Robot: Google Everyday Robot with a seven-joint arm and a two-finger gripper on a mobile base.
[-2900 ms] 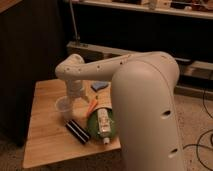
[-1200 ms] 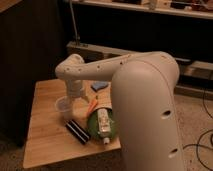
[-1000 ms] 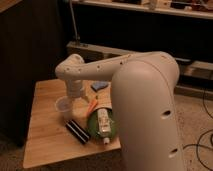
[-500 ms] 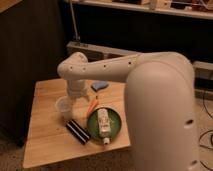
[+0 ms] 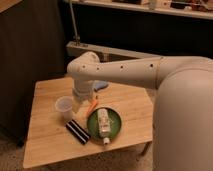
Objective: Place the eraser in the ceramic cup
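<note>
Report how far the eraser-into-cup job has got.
Done: nothing yet. The eraser lies on the table, just left of the green plate. In hand: the end effector hovers open beside the ceramic cup, above the eraser, holding nothing. Left: lower to the eraser, grip it, lift it and drop it into the cup.

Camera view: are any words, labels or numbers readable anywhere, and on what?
None can be read.
White bottle-shaped item on the round green plate: any label is too blurred.
Black ridged eraser, pale ceramic cup, gripper beside the cup: no markings show.
</note>
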